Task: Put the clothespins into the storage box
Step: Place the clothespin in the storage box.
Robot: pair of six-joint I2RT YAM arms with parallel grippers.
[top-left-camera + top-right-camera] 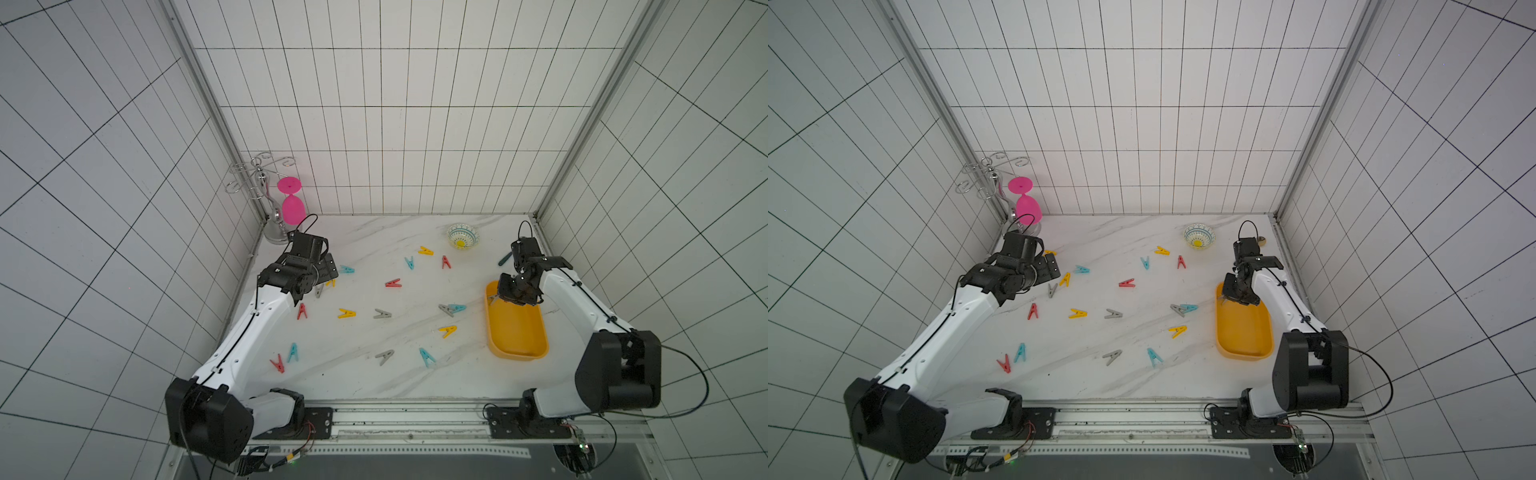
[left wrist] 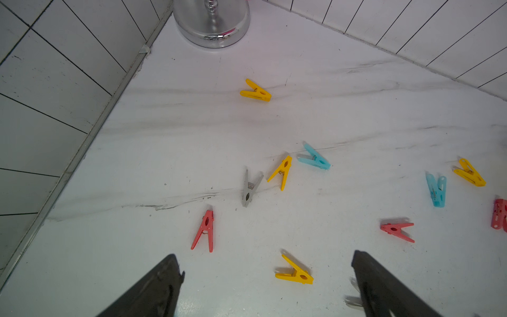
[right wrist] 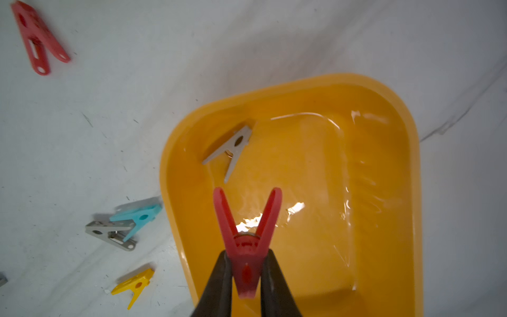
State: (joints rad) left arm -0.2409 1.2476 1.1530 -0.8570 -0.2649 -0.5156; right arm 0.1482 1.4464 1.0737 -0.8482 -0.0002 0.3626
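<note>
My right gripper (image 3: pixel 247 258) is shut on a red clothespin (image 3: pixel 247 241), legs pointing away, held above the far end of the yellow-orange storage box (image 3: pixel 315 178). A grey clothespin (image 3: pixel 233 148) lies inside the box. In both top views the box (image 1: pixel 519 332) (image 1: pixel 1244 332) sits at the table's right, with the right gripper (image 1: pixel 513 299) over its far end. My left gripper (image 2: pixel 264 258) hangs open and empty above the far left of the table (image 1: pixel 328 270). A yellow clothespin (image 2: pixel 295 271) lies on the table between its fingers. Several more clothespins are scattered around, among them yellow (image 1: pixel 346 313) and grey (image 1: pixel 382 313).
A small patterned bowl (image 1: pixel 462 237) stands at the back right. A chrome rack (image 1: pixel 266 195) with a pink glass (image 1: pixel 291 203) fills the back left corner; its base (image 2: pixel 211 24) shows in the left wrist view. Tiled walls close three sides.
</note>
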